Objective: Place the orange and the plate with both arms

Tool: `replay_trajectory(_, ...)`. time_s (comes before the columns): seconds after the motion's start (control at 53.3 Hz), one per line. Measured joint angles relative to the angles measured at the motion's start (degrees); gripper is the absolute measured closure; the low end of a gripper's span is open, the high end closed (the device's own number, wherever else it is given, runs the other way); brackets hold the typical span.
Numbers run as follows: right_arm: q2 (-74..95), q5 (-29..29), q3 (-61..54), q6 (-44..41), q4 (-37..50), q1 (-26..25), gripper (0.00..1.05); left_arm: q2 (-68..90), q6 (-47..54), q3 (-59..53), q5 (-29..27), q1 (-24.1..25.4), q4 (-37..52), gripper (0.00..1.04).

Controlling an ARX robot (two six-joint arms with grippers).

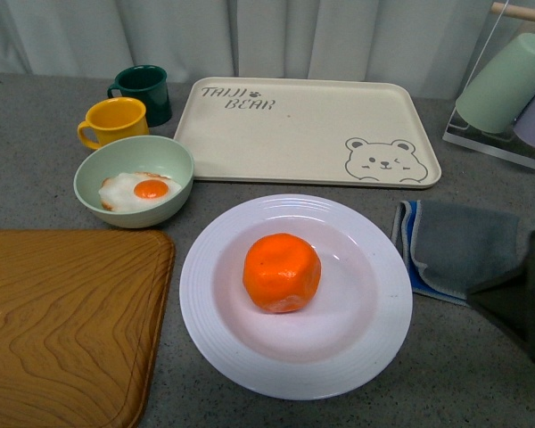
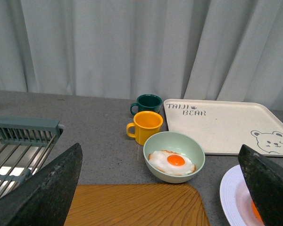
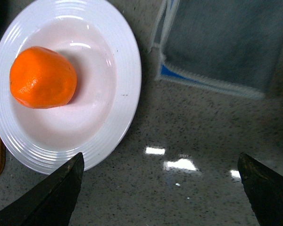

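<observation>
Closest in, the orange [image 1: 282, 272] sits right in the well of the white plate [image 1: 374, 339], which lies flat on the grey tabletop [image 1: 36, 152] just beside the wooden board [image 1: 62, 321]. The right pincer [image 3: 160, 155] hangs over bare tabletop between the plate's rim and the grey cloth [image 1: 464, 245], jaws spread wide and gripping nothing. The left pincer [image 2: 159, 147] is splayed wide too, empty. Further back there's the pale green bowl [image 1: 174, 160] with a fried egg [image 1: 141, 190], then the yellow mug [image 1: 116, 120] and dark green mug [image 1: 144, 92], and the cream bear tray [image 1: 312, 134] at the rear.
</observation>
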Motion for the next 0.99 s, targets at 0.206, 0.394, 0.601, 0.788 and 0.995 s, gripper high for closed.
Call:
replay_trajectory(0.206,12.3,-1.0,7.3,4.2,-2.3,1.7,0.09,0.0,0.0,0.0,0.0,0.0,0.0,0.07)
replay_trajectory(0.394,20.0,-1.0,12.6,6.8,-3.0,3.4,0.09,0.0,0.0,0.0,0.0,0.0,0.0,0.07)
replay_trajectory(0.601,26.4,-1.1,18.4,9.2,-5.6,4.7,0.09,0.0,0.0,0.0,0.0,0.0,0.0,0.07)
replay_trajectory(0.788,30.3,-1.6,22.7,10.2,-8.5,5.8,0.09,0.0,0.0,0.0,0.0,0.0,0.0,0.07)
replay_trajectory(0.995,35.0,-0.7,27.4,10.6,-10.4,7.1,0.17,0.0,0.0,0.0,0.0,0.0,0.0,0.07)
